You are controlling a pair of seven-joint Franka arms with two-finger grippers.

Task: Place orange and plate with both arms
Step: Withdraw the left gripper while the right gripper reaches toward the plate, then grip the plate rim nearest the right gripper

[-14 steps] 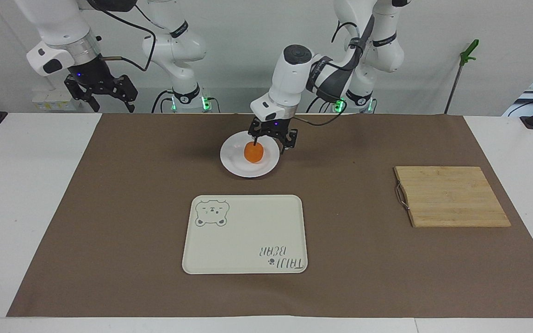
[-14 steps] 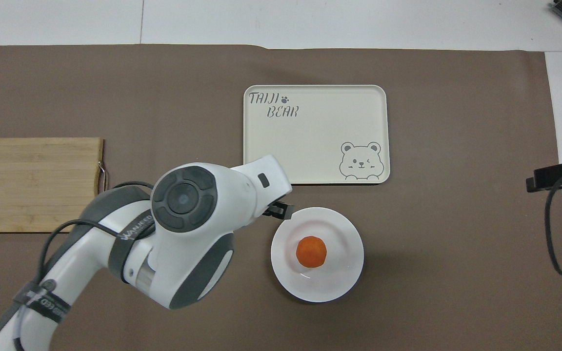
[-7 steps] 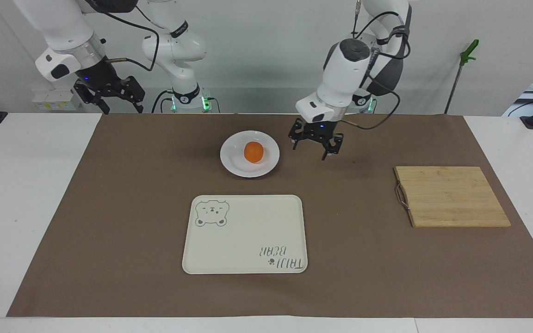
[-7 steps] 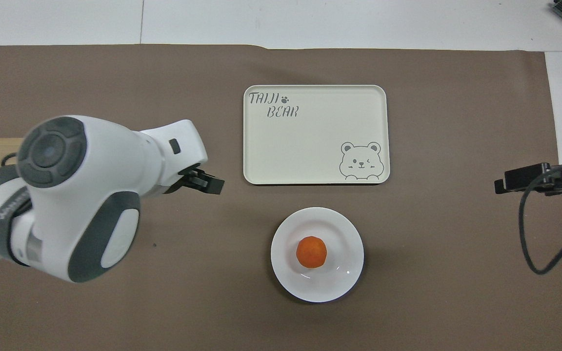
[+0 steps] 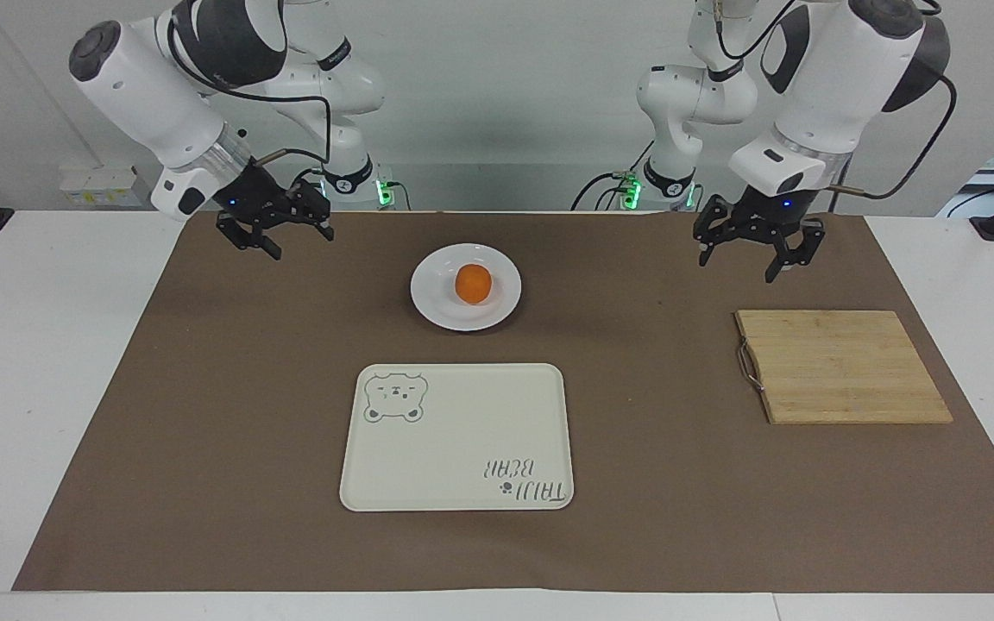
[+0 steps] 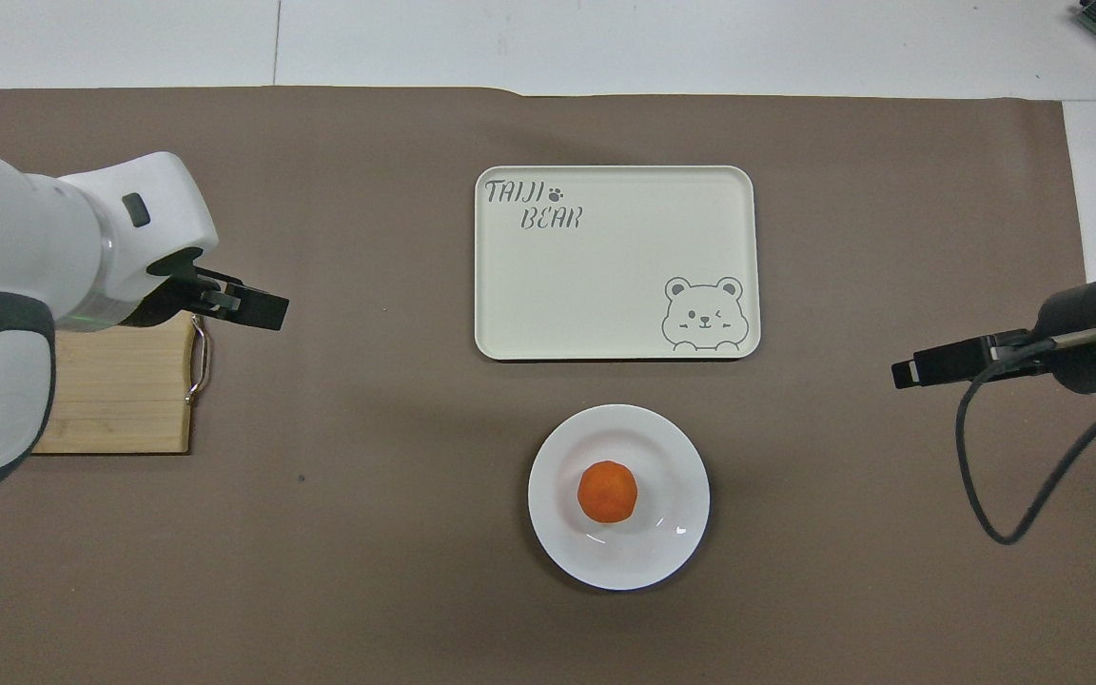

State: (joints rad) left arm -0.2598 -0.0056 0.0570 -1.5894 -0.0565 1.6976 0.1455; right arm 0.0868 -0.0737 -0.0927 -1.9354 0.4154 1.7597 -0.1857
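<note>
Orange (image 5: 474,284) sits in the middle of the white plate (image 5: 437,302), which rests on the brown-covered surface (image 5: 229,397) nearer the robots than the bear tray (image 5: 462,448). Left pincer (image 5: 758,256) hangs spread wide and empty over the mat beside the bamboo cutting board (image 5: 842,366). Right pincer (image 5: 277,235) hangs parted, holding nothing, toward its own end.

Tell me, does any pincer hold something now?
No. The left pincer and right pincer hang open, empty; the orange lies on the plate.
</note>
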